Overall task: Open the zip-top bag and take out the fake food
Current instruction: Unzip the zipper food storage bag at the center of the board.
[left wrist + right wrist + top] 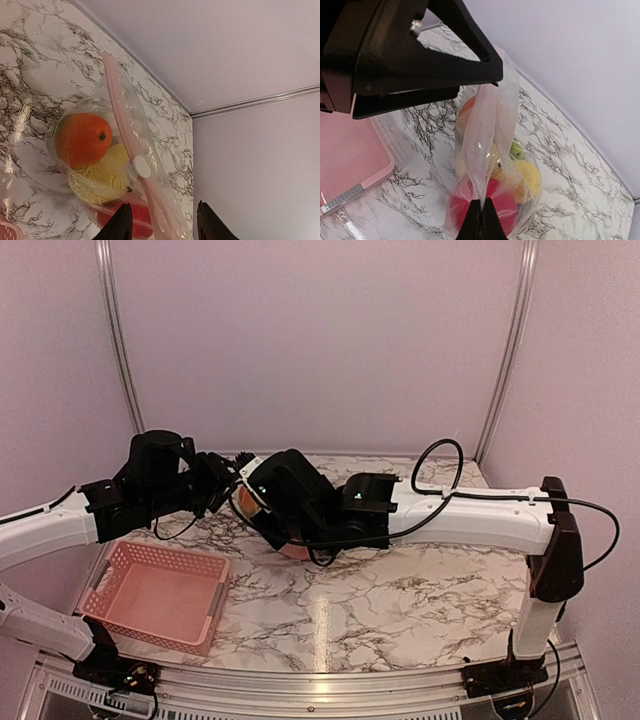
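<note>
Thin clear plastic zip-top bag (492, 117) — likely limp, slippery, best taken at its strip (120, 112) — right gripper (480, 222) pinches it, left gripper (162, 225) parted

Top view high behind the arm bases (115, 672), facing down and forward over the desk (420, 610) to the back wall (320, 340), left wrist view close past the left end effector (162, 222) onto the bag (120, 150), right wrist view close past the right end effector (481, 220) onto the same bag, basket (350, 165) shared with top view.

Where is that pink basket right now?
In the overhead view, the pink basket sits at the near-left corner of the marble table, beside the left arm.
</note>
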Robot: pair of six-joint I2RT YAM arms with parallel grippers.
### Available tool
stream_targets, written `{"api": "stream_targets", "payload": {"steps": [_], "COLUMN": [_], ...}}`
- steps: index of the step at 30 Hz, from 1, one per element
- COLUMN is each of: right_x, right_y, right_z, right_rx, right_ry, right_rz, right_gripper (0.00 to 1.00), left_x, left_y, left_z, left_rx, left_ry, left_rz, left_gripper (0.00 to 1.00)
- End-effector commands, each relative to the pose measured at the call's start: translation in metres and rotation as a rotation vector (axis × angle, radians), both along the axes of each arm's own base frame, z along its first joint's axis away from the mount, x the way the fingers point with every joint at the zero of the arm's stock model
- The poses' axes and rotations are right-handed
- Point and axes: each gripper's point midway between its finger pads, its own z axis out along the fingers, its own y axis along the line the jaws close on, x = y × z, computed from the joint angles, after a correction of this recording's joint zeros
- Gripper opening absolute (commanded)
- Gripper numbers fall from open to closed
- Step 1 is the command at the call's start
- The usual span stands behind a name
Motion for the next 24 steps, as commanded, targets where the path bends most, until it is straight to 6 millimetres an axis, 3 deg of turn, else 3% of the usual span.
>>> {"api": "stream_targets", "payload": {"steps": [1, 24], "right_x": [-0.003, -0.005], "right_y": [0.003, 0.0], "right_z": [0.01, 0.006], "right_rx": [0.03, 0.049], "right_ry": [0.002, 0.025], "right_rz": [0.008, -0.001], "right_gripper": [0.0, 0.0], "left_x": [0.003, 0.027], "left_y": [0.022, 0.007], "left_z": [0.002, -0.025], "left_rx": [0.058, -0.068], "left_ry": [0.003, 0.069], "left_rz": [0.057, -0.006], "left_gripper": [0.46, 0.28]}}
